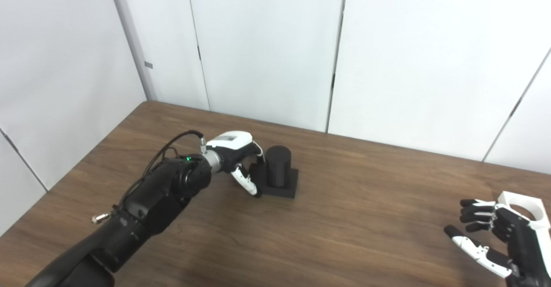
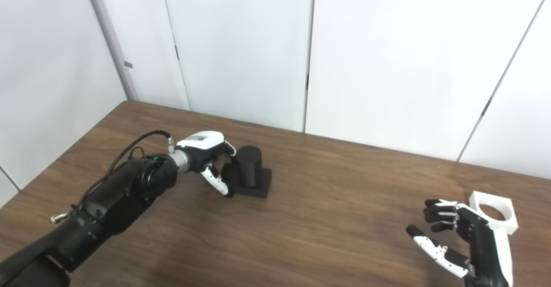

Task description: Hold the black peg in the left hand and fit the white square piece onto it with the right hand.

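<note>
Where the white wall panels (image 1: 267, 41) meet in dark vertical seams behind it, a brown wood-grain worktop (image 1: 353, 218) fills the lower part of both views, and a small grey tag sits on one seam at the left, too small to read. The black left arm (image 1: 142, 205) reaches in from the lower left, a green light glowing near its wrist and a cable looping over it. The left hand (image 1: 239, 160) is spread around the near side of the black peg (image 1: 278, 165), its fingers beside the upright cylinder and its thumb against the square base; whether it grips is not clear. The peg stands upright on the worktop left of centre. The right hand (image 2: 456, 235) hovers at the lower right, fingers curled but apart, holding nothing. Just behind it the white square piece (image 2: 495, 211) lies flat on the worktop, its round hole facing up. No writing is legible anywhere.
</note>
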Robot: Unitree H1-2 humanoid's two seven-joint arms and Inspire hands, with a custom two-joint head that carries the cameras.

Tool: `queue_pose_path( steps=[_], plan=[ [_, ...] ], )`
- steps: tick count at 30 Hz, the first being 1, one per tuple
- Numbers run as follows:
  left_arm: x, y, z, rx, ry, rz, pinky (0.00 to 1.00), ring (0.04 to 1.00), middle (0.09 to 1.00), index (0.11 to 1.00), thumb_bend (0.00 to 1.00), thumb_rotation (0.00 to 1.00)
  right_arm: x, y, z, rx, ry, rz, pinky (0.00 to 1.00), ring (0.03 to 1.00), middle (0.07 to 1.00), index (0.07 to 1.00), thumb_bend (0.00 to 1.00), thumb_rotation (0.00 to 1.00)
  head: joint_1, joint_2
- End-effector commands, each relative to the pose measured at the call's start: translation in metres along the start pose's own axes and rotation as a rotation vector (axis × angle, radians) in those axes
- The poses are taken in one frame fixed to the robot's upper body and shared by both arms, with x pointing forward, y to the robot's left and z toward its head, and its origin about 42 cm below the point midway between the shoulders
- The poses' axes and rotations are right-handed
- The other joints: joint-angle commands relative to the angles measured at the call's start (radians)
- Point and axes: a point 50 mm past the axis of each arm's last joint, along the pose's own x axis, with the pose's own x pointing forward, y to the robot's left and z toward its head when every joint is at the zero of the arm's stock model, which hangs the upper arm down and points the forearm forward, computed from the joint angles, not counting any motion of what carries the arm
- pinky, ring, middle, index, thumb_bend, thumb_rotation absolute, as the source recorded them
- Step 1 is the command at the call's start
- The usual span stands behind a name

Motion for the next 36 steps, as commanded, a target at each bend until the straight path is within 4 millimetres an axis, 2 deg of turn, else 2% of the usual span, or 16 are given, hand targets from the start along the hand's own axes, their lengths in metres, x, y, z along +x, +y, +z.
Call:
queue_pose_path(
  steps=[1, 9, 16, 19, 22, 27, 30, 36],
  plan=[
    [0.009, -0.02, 0.032, 0.031, -0.127, -0.098, 0.74, 0.901, 0.839, 0.483, 0.52, 0.06, 0.014, -0.003, 0.017, 0.006, -0.113, -0.029, 0.45, 0.54, 0.647, 0.494, 0.49, 0.12, -0.003, 0.001],
    [0.014, -0.039, 0.056, 0.052, -0.194, -0.146, 0.77, 0.913, 0.848, 0.483, 0.52, 0.06, 0.015, -0.001, 0.017, 0.002, -0.12, -0.032, 0.44, 0.54, 0.646, 0.494, 0.49, 0.12, -0.023, 0.006],
    [0.013, -0.052, 0.079, 0.096, -0.291, -0.14, 0.75, 0.89, 0.838, 0.482, 0.52, 0.05, 0.015, -0.002, 0.017, -0.005, -0.122, -0.032, 0.44, 0.537, 0.646, 0.494, 0.49, 0.12, -0.032, 0.013],
    [0.012, -0.058, 0.088, 0.098, -0.309, -0.155, 0.78, 0.91, 0.853, 0.482, 0.52, 0.05, 0.015, -0.003, 0.018, -0.002, -0.118, -0.031, 0.45, 0.543, 0.647, 0.495, 0.49, 0.13, -0.037, 0.018],
    [0.011, -0.065, 0.096, 0.108, -0.329, -0.168, 0.75, 0.903, 0.855, 0.483, 0.52, 0.05, 0.014, -0.003, 0.018, -0.004, -0.119, -0.029, 0.44, 0.544, 0.647, 0.495, 0.49, 0.13, -0.04, 0.02],
    [0.011, -0.075, 0.106, 0.135, -0.349, -0.189, 0.78, 0.915, 0.86, 0.483, 0.52, 0.06, 0.014, -0.002, 0.018, 0.003, -0.119, -0.028, 0.45, 0.546, 0.651, 0.495, 0.49, 0.12, -0.043, 0.022],
    [0.011, -0.081, 0.112, 0.132, -0.366, -0.194, 0.77, 0.907, 0.857, 0.483, 0.52, 0.06, 0.015, -0.001, 0.019, 0.002, -0.12, -0.029, 0.45, 0.545, 0.65, 0.495, 0.49, 0.12, -0.059, 0.025],
    [0.012, -0.089, 0.115, 0.166, -0.389, -0.209, 0.78, 0.911, 0.857, 0.483, 0.52, 0.06, 0.015, 0.001, 0.019, 0.006, -0.121, -0.027, 0.46, 0.546, 0.646, 0.495, 0.49, 0.12, -0.081, 0.029]
  ],
)
